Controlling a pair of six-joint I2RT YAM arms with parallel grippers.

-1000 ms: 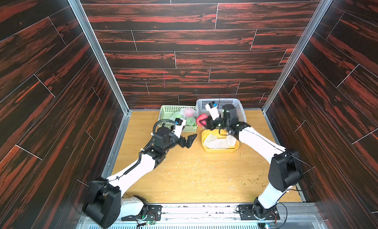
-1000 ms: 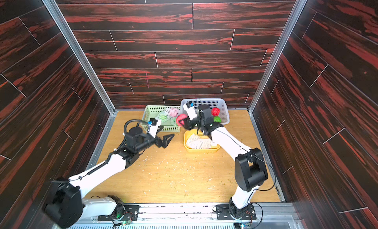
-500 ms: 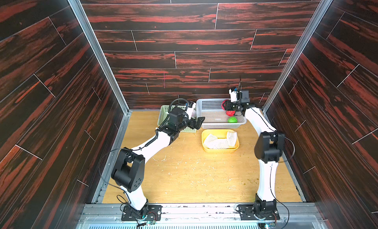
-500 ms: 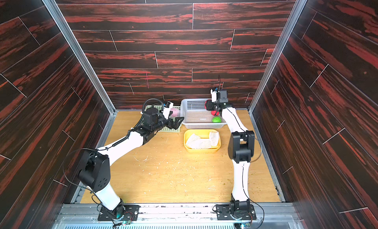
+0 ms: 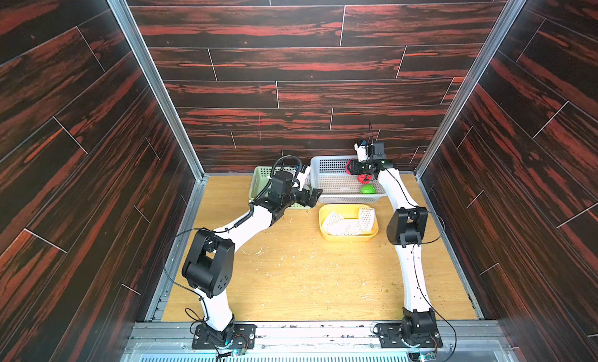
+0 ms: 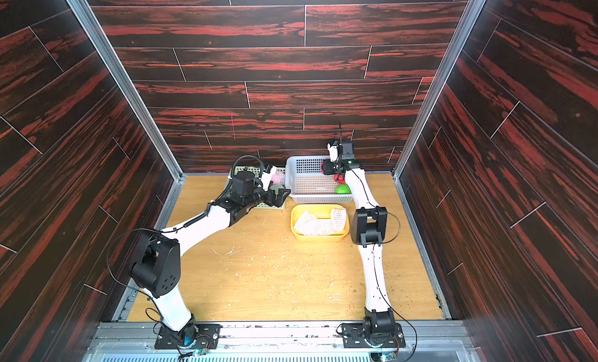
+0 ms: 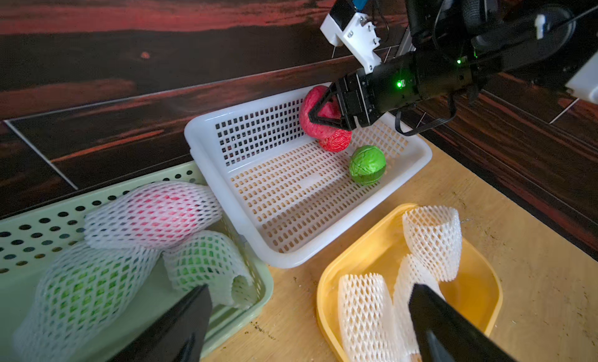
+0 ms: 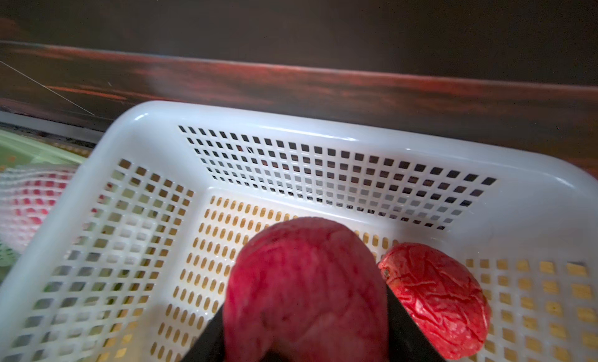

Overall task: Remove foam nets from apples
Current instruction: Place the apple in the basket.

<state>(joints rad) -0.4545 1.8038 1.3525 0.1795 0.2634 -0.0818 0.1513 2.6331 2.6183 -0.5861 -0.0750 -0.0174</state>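
In both top views my right fingers (image 5: 354,167) (image 6: 327,167) clamp a bare red apple (image 5: 349,166), half closed around it, above the white basket (image 5: 333,185). A bare green apple (image 5: 367,189) lies on the basket floor below them. My left fingers (image 5: 311,195) (image 6: 281,195) are spread wide and hold nothing.

From the left wrist, the left fingers (image 7: 181,324) gape empty. Just beyond one tip are the netted apples (image 7: 158,211) in the green basket (image 7: 38,221). Under the other tip lie loose foam nets (image 7: 433,244) in the yellow tray (image 7: 326,289). Bare surface (image 7: 291,295) shows between the two. Farther out, the right fingers (image 7: 326,121) pinch the red apple (image 7: 310,105).

From the right wrist, the red apple (image 8: 304,279) fills the gap between the right fingers (image 8: 411,331). A second, wrinkled red apple (image 8: 437,299) rests on the basket floor just beside one finger.
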